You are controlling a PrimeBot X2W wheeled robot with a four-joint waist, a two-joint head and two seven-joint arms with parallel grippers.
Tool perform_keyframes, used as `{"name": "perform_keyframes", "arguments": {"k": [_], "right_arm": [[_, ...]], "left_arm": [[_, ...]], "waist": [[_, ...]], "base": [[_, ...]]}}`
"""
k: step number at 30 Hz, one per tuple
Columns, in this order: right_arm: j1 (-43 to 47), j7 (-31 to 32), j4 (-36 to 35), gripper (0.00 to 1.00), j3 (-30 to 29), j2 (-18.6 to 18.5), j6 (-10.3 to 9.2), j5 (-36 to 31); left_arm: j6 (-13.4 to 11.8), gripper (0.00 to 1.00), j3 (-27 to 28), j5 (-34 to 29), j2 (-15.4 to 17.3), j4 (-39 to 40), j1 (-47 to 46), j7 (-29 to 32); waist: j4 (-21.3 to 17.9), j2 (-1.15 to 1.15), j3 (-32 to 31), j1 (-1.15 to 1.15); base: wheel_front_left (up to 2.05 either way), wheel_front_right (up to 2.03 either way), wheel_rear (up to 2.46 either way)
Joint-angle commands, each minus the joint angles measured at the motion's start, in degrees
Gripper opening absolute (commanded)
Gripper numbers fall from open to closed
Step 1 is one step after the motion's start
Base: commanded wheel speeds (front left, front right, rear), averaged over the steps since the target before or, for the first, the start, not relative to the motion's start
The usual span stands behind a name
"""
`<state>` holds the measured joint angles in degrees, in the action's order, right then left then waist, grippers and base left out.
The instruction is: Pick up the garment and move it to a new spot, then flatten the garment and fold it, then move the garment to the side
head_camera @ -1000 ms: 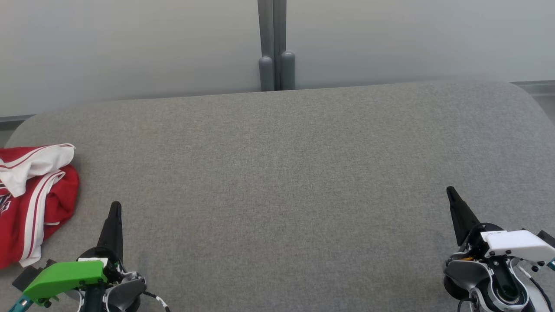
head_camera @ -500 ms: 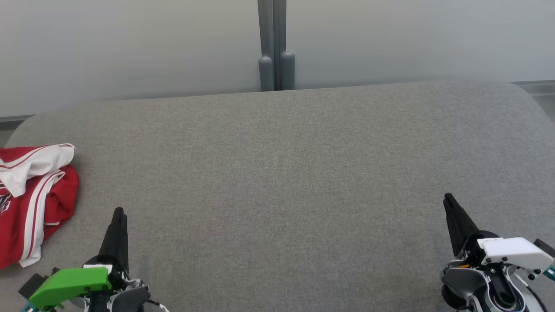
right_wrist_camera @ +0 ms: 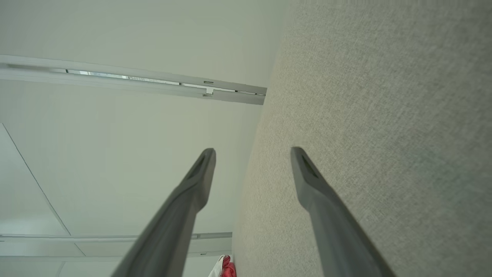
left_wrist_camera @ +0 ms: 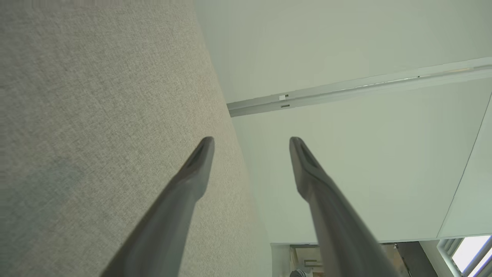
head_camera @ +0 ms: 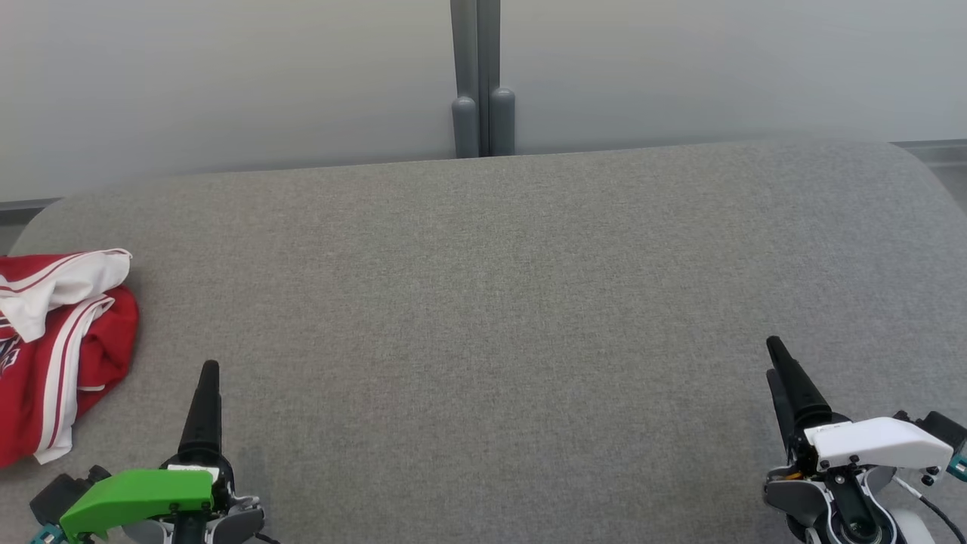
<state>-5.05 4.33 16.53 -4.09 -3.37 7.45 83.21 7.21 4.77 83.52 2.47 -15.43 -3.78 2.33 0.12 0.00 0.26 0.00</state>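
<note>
One garment [head_camera: 60, 340], red with white stripes, is seen crumpled at the left edge of the grey fabric-covered desk [head_camera: 483, 302], touched by nothing. Two end effectors are counted, each with two dark fingers. The left end effector [head_camera: 209, 368] is held over the near left of the desk, near the garment but apart from it; its jaws are spread wide and nothing is gripped. The right end effector [head_camera: 772, 351] is held at the near right, well apart from the garment, likewise wide and empty. Behind the desk, two grey posts stand side by side, each ending in a short rounded grey foot [head_camera: 464, 127].
</note>
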Motion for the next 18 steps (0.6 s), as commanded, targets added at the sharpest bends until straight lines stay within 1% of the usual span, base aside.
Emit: {"name": "perform_keyframes", "arguments": {"k": [1,6,7,18], "right_arm": [[-1.53,-0.83,-1.12,1.00,0.42,-0.60,0.02,-2.97],[-1.52,-2.19,-1.03,1.00,1.20,-0.70,0.02,-9.50],[-1.59,-2.71,-0.99,1.00,1.50,-0.69,0.02,-12.02],[-1.66,-5.39,-0.84,1.00,2.93,-0.89,0.02,-23.65]], "left_arm": [[0.07,1.00,-0.23,-3.22,0.69,0.92,-0.70,-0.68],[0.08,1.00,-0.85,-9.76,0.95,0.77,-0.65,-1.90],[0.09,1.00,-0.92,-12.20,0.99,0.72,-0.61,-2.38],[0.12,1.00,-1.17,-24.46,1.04,-0.07,-0.36,-4.79]], "waist": [[0.04,0.00,0.01,0.00],[0.12,0.00,0.04,0.00],[0.13,0.00,0.04,0.00],[0.06,0.00,0.06,0.00]], "base": [[0.00,0.00,0.00],[0.00,0.00,0.00],[0.00,0.00,0.00],[0.00,0.00,0.00]]}}
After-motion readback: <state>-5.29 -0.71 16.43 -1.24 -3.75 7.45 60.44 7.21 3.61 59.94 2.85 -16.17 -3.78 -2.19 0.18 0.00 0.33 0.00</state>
